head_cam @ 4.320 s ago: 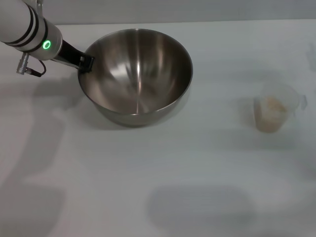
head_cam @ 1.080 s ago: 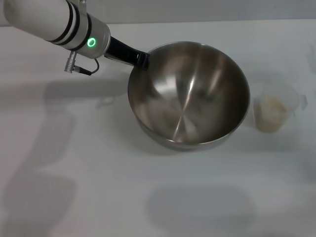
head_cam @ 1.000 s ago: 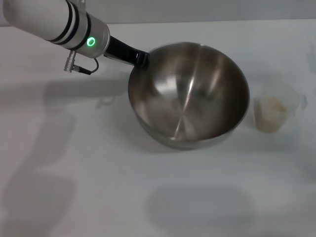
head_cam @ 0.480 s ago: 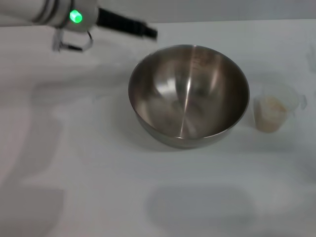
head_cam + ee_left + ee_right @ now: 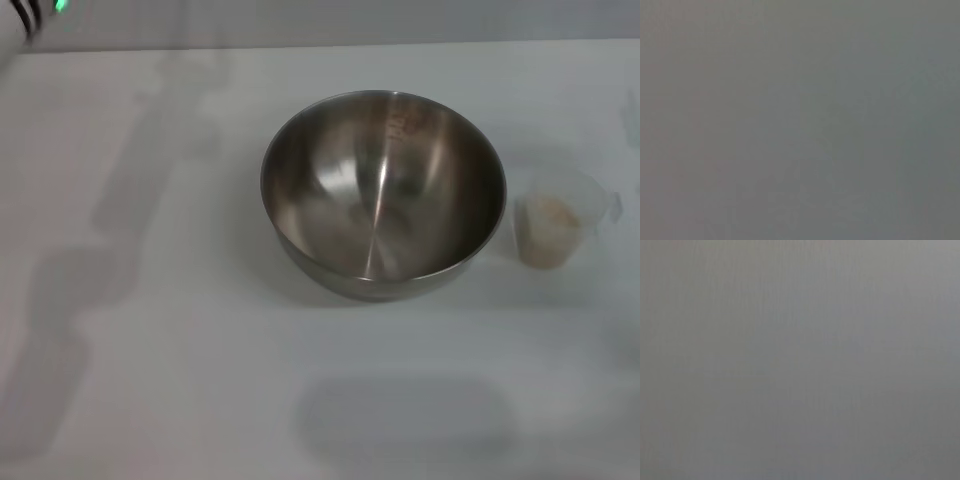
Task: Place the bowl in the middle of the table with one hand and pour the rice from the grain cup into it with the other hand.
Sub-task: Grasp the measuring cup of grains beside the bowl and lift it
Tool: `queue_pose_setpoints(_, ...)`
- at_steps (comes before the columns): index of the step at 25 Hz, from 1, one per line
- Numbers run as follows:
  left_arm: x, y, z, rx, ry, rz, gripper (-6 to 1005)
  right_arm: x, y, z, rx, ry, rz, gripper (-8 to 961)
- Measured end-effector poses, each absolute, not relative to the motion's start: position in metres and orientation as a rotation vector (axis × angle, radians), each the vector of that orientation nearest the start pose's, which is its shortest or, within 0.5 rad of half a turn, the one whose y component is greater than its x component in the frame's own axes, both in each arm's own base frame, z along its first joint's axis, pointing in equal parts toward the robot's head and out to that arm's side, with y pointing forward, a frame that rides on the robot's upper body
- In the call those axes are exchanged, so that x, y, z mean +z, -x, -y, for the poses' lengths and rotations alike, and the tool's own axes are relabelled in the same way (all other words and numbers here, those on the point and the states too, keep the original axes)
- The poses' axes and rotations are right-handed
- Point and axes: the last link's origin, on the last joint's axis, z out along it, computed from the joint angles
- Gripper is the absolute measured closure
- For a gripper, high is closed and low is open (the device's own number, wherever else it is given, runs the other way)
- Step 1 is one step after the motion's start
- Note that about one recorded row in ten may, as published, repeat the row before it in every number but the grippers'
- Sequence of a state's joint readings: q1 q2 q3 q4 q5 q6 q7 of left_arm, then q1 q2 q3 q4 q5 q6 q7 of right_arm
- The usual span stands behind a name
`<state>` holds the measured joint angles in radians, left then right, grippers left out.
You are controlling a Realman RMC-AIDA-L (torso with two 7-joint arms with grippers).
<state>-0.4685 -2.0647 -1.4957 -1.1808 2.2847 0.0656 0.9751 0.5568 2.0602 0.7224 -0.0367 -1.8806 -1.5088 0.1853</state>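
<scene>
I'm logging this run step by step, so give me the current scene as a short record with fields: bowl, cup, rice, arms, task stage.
bowl: the bowl sits upright near the middle of the table, empty, nothing holding it
grain cup: the grain cup stands upright to the robot's right of the bowl, close beside it
rice: the rice is in the cup, none in the bowl
left arm: only a sliver at the head view's far left corner; tool not in view
right arm: not in view
wrist views: plain grey, nothing to tell
task stage: bowl placed; pouring not yet done
</scene>
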Motion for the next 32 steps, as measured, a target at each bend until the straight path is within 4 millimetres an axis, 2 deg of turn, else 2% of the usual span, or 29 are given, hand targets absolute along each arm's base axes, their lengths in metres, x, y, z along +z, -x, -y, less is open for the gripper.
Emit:
queue_pose_setpoints(3,0.046,0.155,-0.426,-0.406,1.493,-0.035,548,0.073,-0.316,-0.345,0.850,1.263,-0.267,318)
queue_pose_setpoints(6,0.058,0.162,-0.412,-0.568,1.339,-0.035,547,0.073,-0.316,-0.345,0.849,1.264,-0.269,318)
queue_pose_setpoints(7,0.066,0.174,-0.405,-0.745,1.297,0.036,547,0.073,-0.317,-0.345,0.848,1.263,-0.270,318)
queue_pose_setpoints(8,0.066,0.174,-0.405,-0.745,1.297,0.036,547,0.073,-0.317,-0.345,0.848,1.263,-0.270,318)
queue_pose_setpoints(9,0.067,0.181,-0.403,-0.834,1.310,0.095,546,0.072,-0.317,-0.345,0.847,1.263,-0.271,317)
queue_pose_setpoints(11,0.066,0.202,-0.403,-0.992,1.351,0.239,546,0.072,-0.317,-0.344,0.847,1.263,-0.273,317)
queue_pose_setpoints(12,0.066,0.219,-0.403,-1.064,1.374,0.333,546,0.070,-0.319,-0.341,0.843,1.262,-0.283,317)
queue_pose_setpoints(13,0.066,0.219,-0.403,-1.064,1.374,0.333,546,0.070,-0.319,-0.341,0.843,1.262,-0.283,317)
queue_pose_setpoints(15,0.064,0.236,-0.402,-1.102,1.398,0.417,545,0.066,-0.323,-0.334,0.842,1.257,-0.297,317)
queue_pose_setpoints(17,0.060,0.248,-0.401,-1.073,1.423,0.455,545,0.056,-0.327,-0.320,0.855,1.273,-0.324,318)
queue_pose_setpoints(18,0.060,0.248,-0.401,-1.073,1.423,0.455,544,0.056,-0.327,-0.320,0.855,1.273,-0.324,318)
queue_pose_setpoints(19,0.059,0.252,-0.401,-1.055,1.429,0.458,544,0.050,-0.331,-0.308,0.865,1.278,-0.339,319)
queue_pose_setpoints(21,0.057,0.258,-0.401,-1.025,1.437,0.472,545,0.048,-0.332,-0.302,0.869,1.277,-0.346,319)
queue_pose_setpoints(22,0.055,0.260,-0.401,-1.014,1.441,0.480,546,0.042,-0.337,-0.287,0.878,1.270,-0.369,319)
queue_pose_setpoints(23,0.055,0.261,-0.402,-1.003,1.444,0.488,547,0.042,-0.337,-0.287,0.878,1.270,-0.369,320)
queue_pose_setpoints(24,0.054,0.262,-0.402,-0.995,1.448,0.493,548,0.038,-0.340,-0.272,0.886,1.264,-0.391,320)
queue_pose_setpoints(25,0.054,0.262,-0.402,-0.995,1.448,0.493,549,0.038,-0.340,-0.272,0.886,1.264,-0.391,320)
queue_pose_setpoints(27,0.054,0.263,-0.404,-0.977,1.457,0.496,550,0.026,-0.344,-0.251,0.881,1.267,-0.430,321)
queue_pose_setpoints(28,0.054,0.263,-0.404,-0.977,1.457,0.496,550,0.026,-0.344,-0.251,0.881,1.267,-0.430,321)
queue_pose_setpoints(32,0.052,0.264,-0.405,-0.960,1.465,0.493,550,0.003,-0.340,-0.225,0.852,1.301,-0.475,322)
